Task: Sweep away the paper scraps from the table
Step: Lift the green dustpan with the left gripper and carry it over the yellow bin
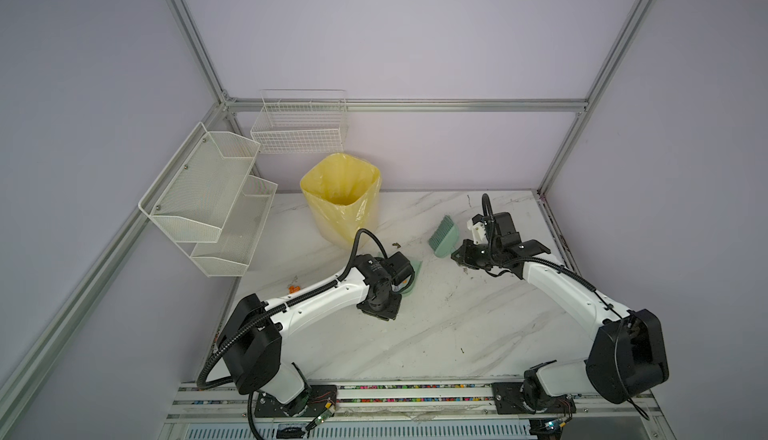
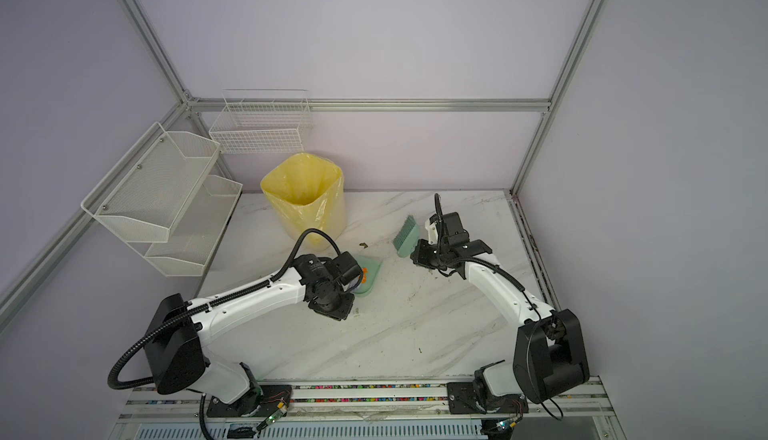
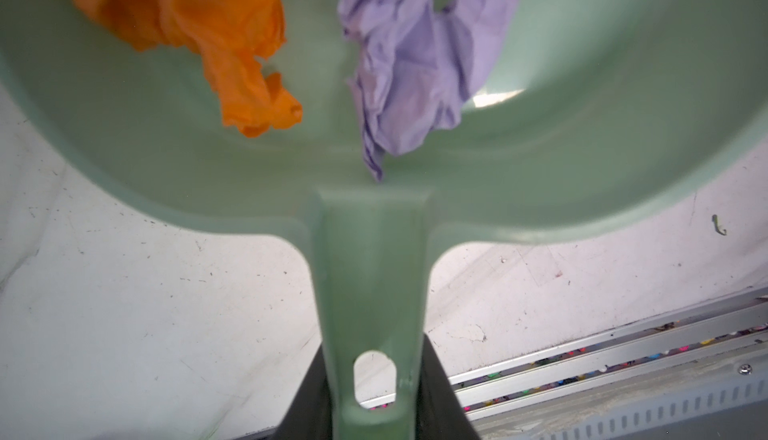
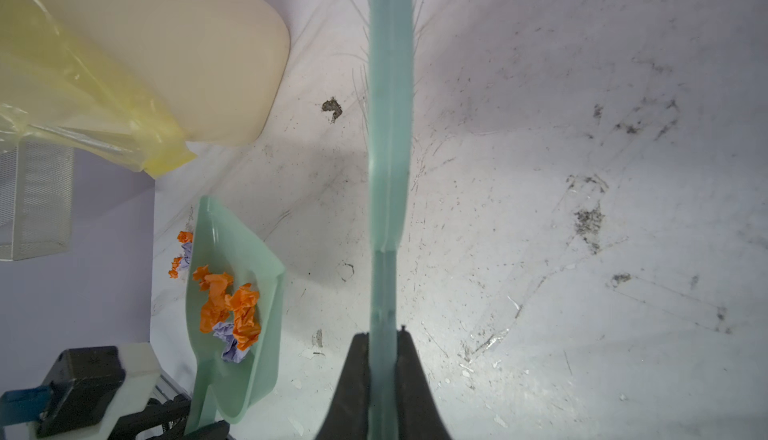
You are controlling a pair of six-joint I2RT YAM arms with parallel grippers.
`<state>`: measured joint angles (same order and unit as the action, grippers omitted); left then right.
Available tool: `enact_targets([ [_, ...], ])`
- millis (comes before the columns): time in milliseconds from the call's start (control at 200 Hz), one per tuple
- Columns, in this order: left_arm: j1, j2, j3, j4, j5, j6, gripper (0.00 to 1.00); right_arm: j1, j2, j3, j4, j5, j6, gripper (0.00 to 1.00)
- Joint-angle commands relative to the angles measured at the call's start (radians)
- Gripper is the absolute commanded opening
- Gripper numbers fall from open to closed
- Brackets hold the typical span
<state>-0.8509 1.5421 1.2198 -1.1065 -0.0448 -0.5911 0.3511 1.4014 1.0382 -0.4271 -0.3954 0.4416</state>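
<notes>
Orange and lilac paper scraps — light, soft, easily scattered — lie in the dustpan; left claw grips its handle, right claw grips the brush. Carry level.

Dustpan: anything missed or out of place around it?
Yes: a few orange and lilac paper scraps lie on the table outside the dustpan, on its side away from the brush. Others are in the pan. A dark debris speck sits near the bin.
</notes>
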Motion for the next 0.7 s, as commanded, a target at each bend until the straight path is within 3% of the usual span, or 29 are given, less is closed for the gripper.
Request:
enact_targets([
  [0, 0.006, -0.037, 0.106, -0.033, 0.003, -0.014, 0.0, -0.007, -0.015, -0.024, 0.057, 0.016, 0.018, 0.0],
  [695, 0.012, 0.092, 0.445, -0.135, -0.023, 0.034, 0.0, -0.012, -0.011, -0.122, 0.132, -0.023, 0.033, 0.0],
])
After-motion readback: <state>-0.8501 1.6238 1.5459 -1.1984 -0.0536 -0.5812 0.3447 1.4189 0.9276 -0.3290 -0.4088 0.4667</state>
